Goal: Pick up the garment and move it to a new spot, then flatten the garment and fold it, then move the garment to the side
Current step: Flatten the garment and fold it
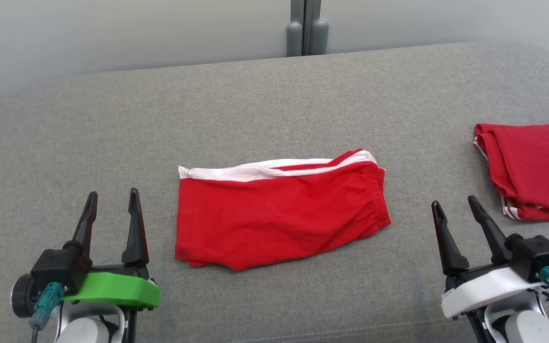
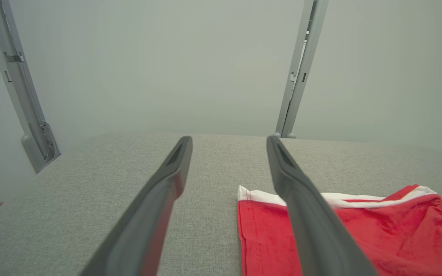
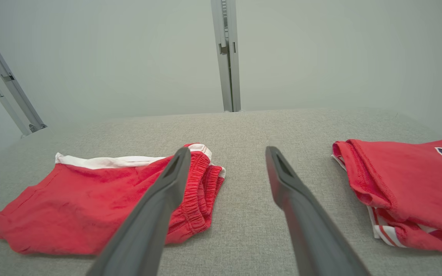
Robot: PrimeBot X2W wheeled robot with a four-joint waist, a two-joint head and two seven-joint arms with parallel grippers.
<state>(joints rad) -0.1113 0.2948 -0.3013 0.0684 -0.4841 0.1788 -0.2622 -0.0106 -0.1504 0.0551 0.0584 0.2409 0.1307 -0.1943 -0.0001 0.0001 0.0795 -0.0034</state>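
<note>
The garment [image 1: 279, 214], red shorts with a white side stripe and an elastic waistband at its right end, lies folded flat in the middle of the grey padded table [image 1: 265, 105]. The left wrist view has its hem corner [image 2: 378, 234] at lower right; the right wrist view has it [image 3: 98, 199] at lower left. My left gripper [image 1: 112, 202] stands open to the left of the shorts, apart from them, nothing between its fingers. To the right of the shorts my right gripper [image 1: 455, 205] stands open and empty. Both pairs of fingers [image 2: 159, 199] [image 3: 301, 207] hover above bare table.
A second folded red garment [image 1: 534, 166] with a dark printed mark lies at the table's right edge, also as the red pile [image 3: 409, 188] in the right wrist view. A pale wall with a grey vertical post [image 1: 307, 28] stands behind the table.
</note>
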